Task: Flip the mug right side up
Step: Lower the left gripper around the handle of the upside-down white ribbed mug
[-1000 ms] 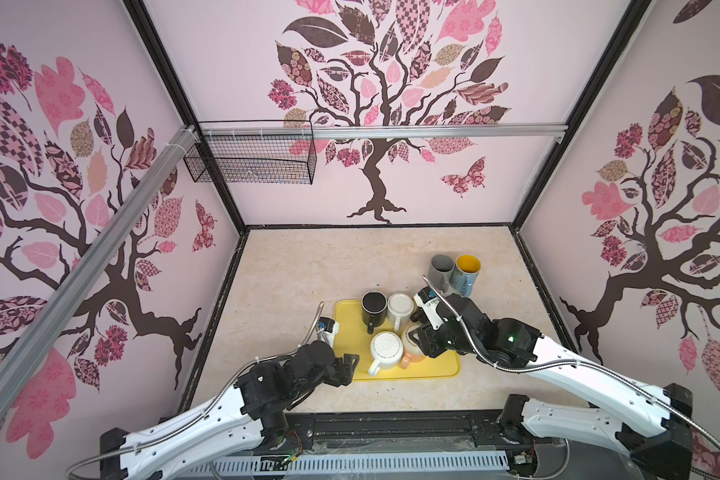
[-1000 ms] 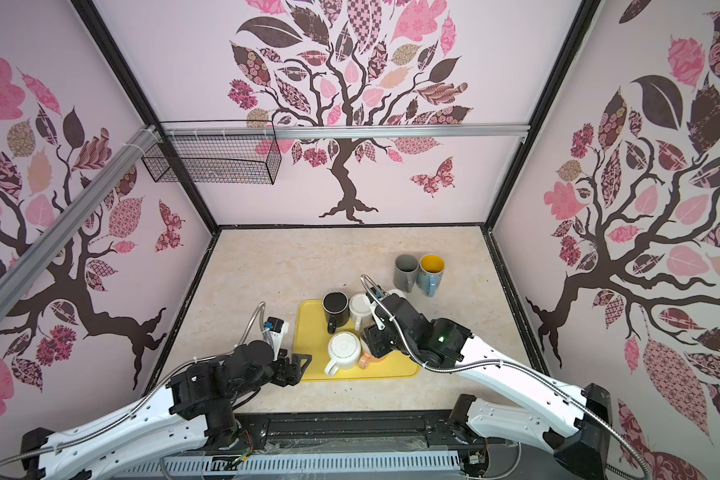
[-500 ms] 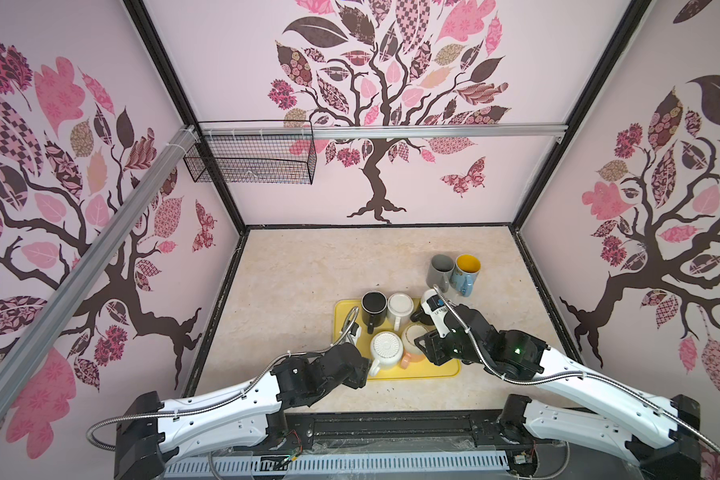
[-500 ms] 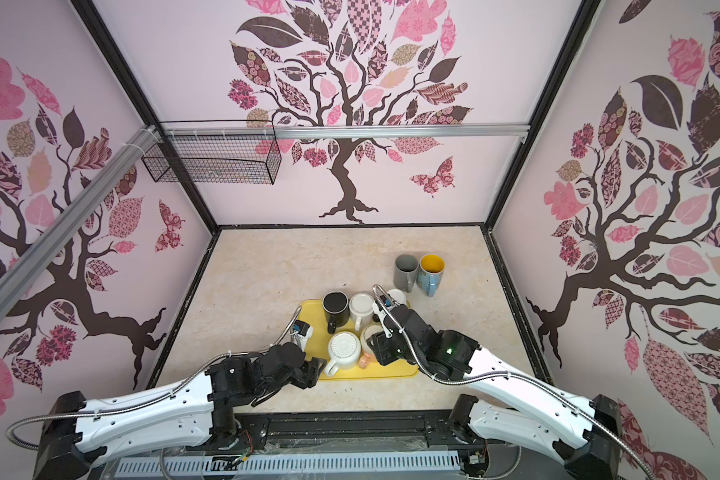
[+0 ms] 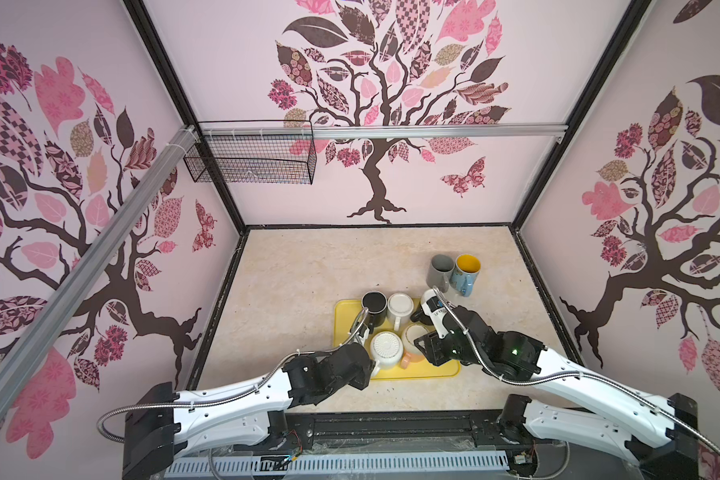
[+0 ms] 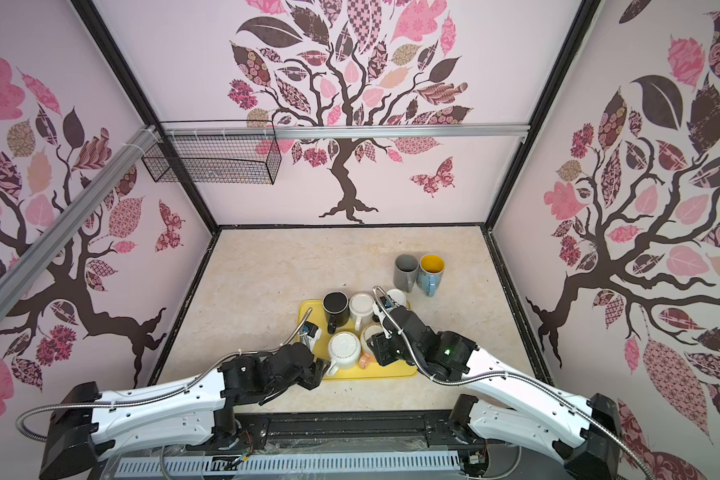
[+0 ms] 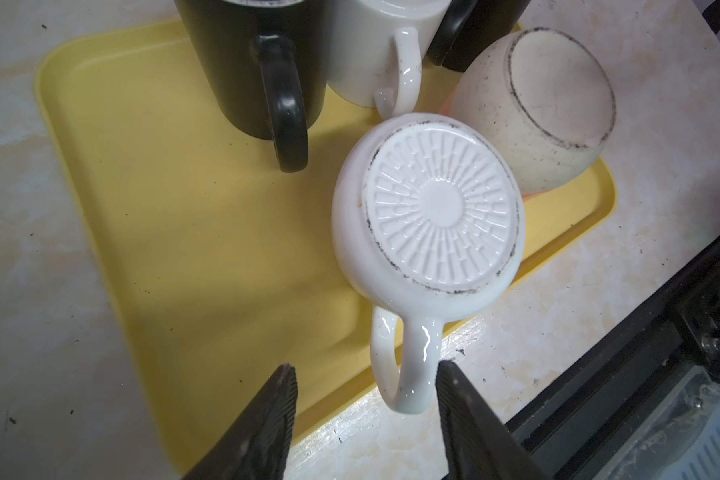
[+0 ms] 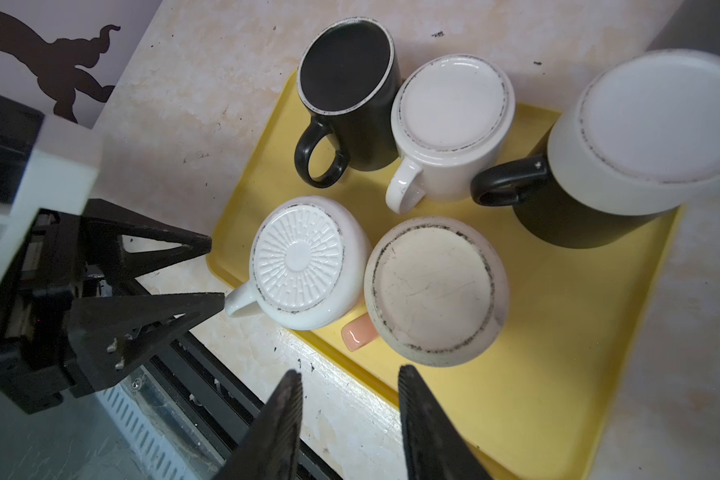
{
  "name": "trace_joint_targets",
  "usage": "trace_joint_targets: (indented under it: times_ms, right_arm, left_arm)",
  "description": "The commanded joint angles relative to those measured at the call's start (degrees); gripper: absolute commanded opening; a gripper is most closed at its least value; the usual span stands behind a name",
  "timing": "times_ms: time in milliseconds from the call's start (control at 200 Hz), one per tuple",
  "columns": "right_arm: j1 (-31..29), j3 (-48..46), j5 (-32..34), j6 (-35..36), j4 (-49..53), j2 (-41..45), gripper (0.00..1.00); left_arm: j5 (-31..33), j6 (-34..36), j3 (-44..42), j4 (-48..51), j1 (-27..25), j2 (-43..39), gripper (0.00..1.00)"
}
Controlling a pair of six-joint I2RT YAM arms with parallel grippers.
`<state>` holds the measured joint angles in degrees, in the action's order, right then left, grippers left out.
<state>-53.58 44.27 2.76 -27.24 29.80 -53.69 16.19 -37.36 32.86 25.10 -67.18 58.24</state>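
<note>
Mug (image 7: 429, 216): white, inverted, ribbed base up, at the near edge of the yellow tray (image 7: 184, 208); handle (image 7: 416, 361) overhangs the rim.
Left gripper (image 7: 364, 366): fingers parted astride the handle, not clamped.
Cream mug (image 8: 433, 291): inverted, just beside the white one.
Right gripper (image 8: 348, 372): fingers parted, empty, above the tray's near edge.

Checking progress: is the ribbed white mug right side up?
No, the ribbed white mug rests upside down on the yellow tray, base up.
</note>
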Motion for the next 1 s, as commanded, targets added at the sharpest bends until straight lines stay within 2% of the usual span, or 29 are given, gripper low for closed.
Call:
trace_joint_targets:
  times_ms: [0, 695, 995]
  right_arm:
    - [-0.3, -0.46, 0.16, -0.61, -0.65, 0.46, 0.42]
    - [-0.38, -3.4, 0.93, -1.03, -2.02, 1.32, 0.41]
    - [-0.42, -3.93, 0.7, -0.97, -2.91, 1.0, 0.4]
  left_arm:
    - [-0.01, 0.78, 3.01, -1.87, -0.79, 0.8, 0.56]
    - [-0.19, 1.11, 4.32, -2.61, -1.29, 6.99, 0.48]
    - [0.45, 1.93, 4.49, -1.76, -1.46, 8.35, 0.39]
